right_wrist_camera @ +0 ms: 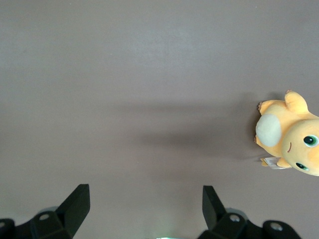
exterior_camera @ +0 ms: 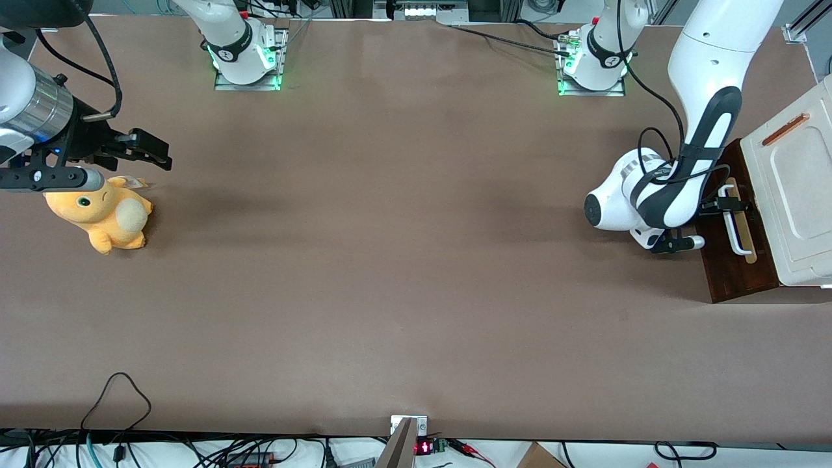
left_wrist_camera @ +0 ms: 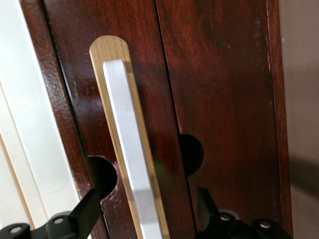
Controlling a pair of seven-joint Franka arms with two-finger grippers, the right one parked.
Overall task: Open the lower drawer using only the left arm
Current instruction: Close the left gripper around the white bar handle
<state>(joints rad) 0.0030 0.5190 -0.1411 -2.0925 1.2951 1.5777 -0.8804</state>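
Observation:
The lower drawer (exterior_camera: 741,276) has a dark brown wooden front with a white bar handle (exterior_camera: 735,235) on a pale wood strip (exterior_camera: 748,244). It sits at the working arm's end of the table, and no pale box inside shows. The left arm (exterior_camera: 705,78) is glossy white and reaches down in front of the drawer. Its black gripper (exterior_camera: 733,205) is at the handle. In the left wrist view the gripper (left_wrist_camera: 148,199) is open. Its fingers (left_wrist_camera: 92,201) stand either side of the handle (left_wrist_camera: 127,149), not touching it, close over the drawer front (left_wrist_camera: 224,99).
A cream-white panel (exterior_camera: 803,195) with a slim orange-brown handle (exterior_camera: 785,129) sits above the drawer. A yellow plush toy (exterior_camera: 104,214) lies at the parked arm's end of the table and also shows in the right wrist view (right_wrist_camera: 291,137). Cables (exterior_camera: 120,403) lie along the table's near edge.

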